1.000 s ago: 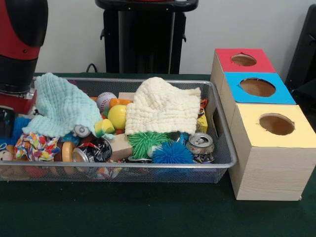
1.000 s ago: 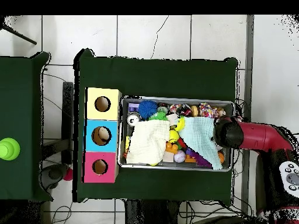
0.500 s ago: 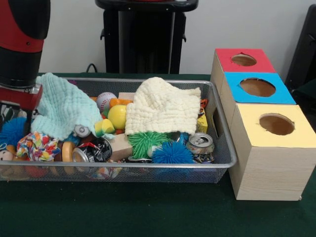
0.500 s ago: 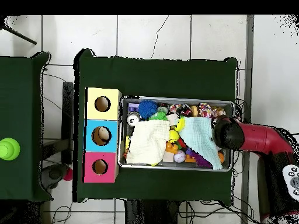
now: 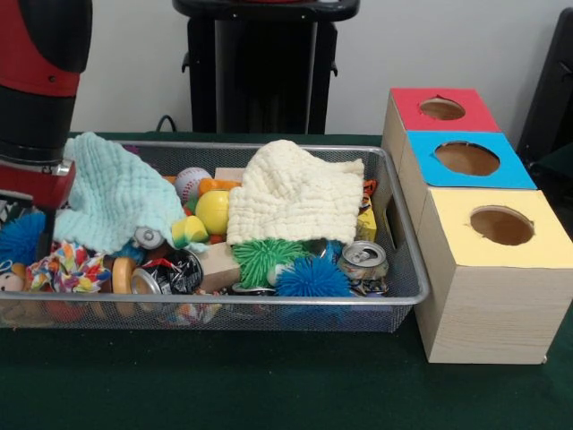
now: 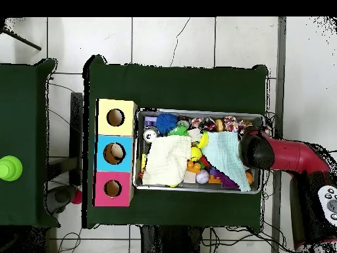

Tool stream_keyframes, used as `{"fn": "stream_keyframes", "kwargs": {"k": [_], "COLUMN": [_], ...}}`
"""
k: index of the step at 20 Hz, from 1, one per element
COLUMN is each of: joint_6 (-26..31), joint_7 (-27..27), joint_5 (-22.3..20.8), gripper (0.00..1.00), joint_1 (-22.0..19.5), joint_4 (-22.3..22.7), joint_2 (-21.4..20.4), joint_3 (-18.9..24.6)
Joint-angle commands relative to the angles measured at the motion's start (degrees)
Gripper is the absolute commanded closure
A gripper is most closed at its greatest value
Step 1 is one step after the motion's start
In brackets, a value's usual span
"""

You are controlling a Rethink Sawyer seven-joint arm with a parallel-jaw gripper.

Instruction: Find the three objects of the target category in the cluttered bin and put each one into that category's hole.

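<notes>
The wire mesh bin point(image 5: 269, 303) stands on the green table, full of clutter; it also shows in the overhead view point(image 6: 197, 150). My red and black arm point(image 5: 36, 107) comes down over the bin's left end, at its right end in the overhead view point(image 6: 257, 150). The gripper is hidden below the arm's wrist. A small yellow-green soft thing point(image 5: 190, 230) lies beside the yellow ball; I cannot tell whether it is the duck. An orange and black bit point(image 5: 370, 187) shows at the cream cloth's right edge. The red-topped box's hole point(image 5: 441, 108) is empty.
A mint cloth point(image 5: 116, 193) and a cream cloth point(image 5: 295, 193) cover much of the bin. Green point(image 5: 266, 257) and blue point(image 5: 311, 279) spiky balls and a can lie at the front, a yellow ball further back. The blue-topped point(image 5: 466, 159) and yellow-topped point(image 5: 501, 226) boxes stand beside the red one.
The arm has shifted a little up and toward the bin's middle. The dark part at the front view's left edge no longer shows; more of the blue spiky ball there does.
</notes>
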Motion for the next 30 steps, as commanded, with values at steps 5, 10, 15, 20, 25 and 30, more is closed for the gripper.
{"fn": "stream_keyframes", "kwargs": {"k": [5,10,15,20,25,30], "joint_6": [-3.6,-5.8,-6.3,-6.7,-5.1,-3.0], "joint_7": [-1.5,1.7,1.6,0.7,-0.7,-2.8], "joint_5": [-4.7,-4.1,-4.1,-4.5,-4.8,-5.5], "gripper": [0.0,0.0,0.0,0.0,0.0,0.0], "joint_1": [1.7,1.7,1.5,1.0,1.2,1.3], "joint_4": [1.0,0.5,0.3,-0.4,-1.0,-2.3], "joint_2": [3.1,4.3,5.2,6.4,6.5,6.2], "joint_3": [2.9,2.6,2.7,2.9,2.5,2.2]}}
